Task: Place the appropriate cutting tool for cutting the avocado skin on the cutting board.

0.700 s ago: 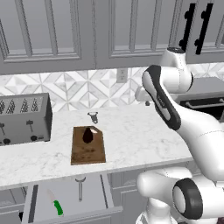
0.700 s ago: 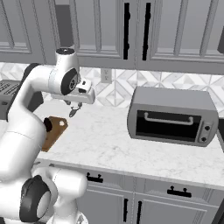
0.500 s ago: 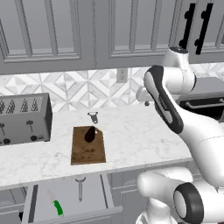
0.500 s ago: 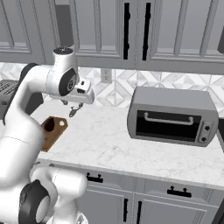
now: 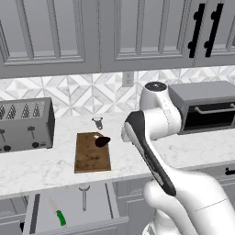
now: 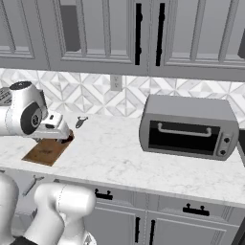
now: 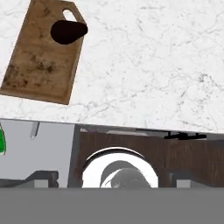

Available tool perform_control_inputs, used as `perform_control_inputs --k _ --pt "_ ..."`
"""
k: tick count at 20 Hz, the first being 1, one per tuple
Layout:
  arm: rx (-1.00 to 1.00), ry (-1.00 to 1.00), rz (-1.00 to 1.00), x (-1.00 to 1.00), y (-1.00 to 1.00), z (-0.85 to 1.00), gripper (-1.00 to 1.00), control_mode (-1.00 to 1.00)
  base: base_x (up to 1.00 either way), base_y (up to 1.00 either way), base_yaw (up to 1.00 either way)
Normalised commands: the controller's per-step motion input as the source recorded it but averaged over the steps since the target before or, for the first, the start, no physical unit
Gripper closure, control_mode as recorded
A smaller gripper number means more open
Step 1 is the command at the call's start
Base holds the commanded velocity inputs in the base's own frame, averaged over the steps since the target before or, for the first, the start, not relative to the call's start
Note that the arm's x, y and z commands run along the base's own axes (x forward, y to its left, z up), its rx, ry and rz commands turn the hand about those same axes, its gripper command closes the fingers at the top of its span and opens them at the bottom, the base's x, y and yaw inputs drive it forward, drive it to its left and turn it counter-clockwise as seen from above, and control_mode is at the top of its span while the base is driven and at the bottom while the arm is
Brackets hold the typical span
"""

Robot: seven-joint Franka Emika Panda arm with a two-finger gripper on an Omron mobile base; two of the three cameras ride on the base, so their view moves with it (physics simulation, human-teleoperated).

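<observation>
The cutting board (image 5: 92, 156) lies on the marble counter, with the dark avocado (image 5: 102, 141) on its far right corner. The cutting tool (image 5: 58, 214), a green-handled knife, rests in the open drawer below the counter's front; its handle (image 7: 1, 141) peeks in at the hand view's left edge. My gripper (image 6: 58, 136) hangs well above the counter, to the front right of the board, near the counter's front edge, looking down. Its jaws stand wide apart with nothing between them. From above, the board (image 7: 41, 61) and avocado (image 7: 68, 31) sit to the upper left.
A grey metal utensil (image 5: 84, 198) lies in the same drawer, right of the knife. A toaster (image 5: 25, 124) stands left of the board, a toaster oven (image 5: 206, 110) at the right, and a small dark object (image 5: 97, 123) behind the board.
The arm has folded down and swung left, bringing the hand lower, but still well above the counter. The jaws stayed wide.
</observation>
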Motion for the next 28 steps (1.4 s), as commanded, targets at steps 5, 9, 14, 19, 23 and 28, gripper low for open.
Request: perform_control_inputs --k 5,9,14,19,23,28 --pt "-0.06 0.06 0.01 -0.72 0.97 -0.82 -1.0 -1.0 0.0 0.0 0.0" --pt "0.0 0.07 0.14 -0.74 0.67 -0.67 -1.0 -1.0 0.0 0.0 0.0" --pt "0.0 0.16 0.04 -0.09 0.93 -0.6 -1.0 -1.0 0.0 0.0 0.0" --pt "0.0 0.27 0.01 0.02 0.94 -0.52 -1.0 -1.0 0.0 0.0 0.0" --pt "0.0 0.27 0.0 0.11 0.71 -0.55 -1.0 -1.0 0.0 0.0 0.0" --pt "0.0 0.13 0.0 0.19 0.38 -0.59 -1.0 -1.0 0.0 0.0 0.0"
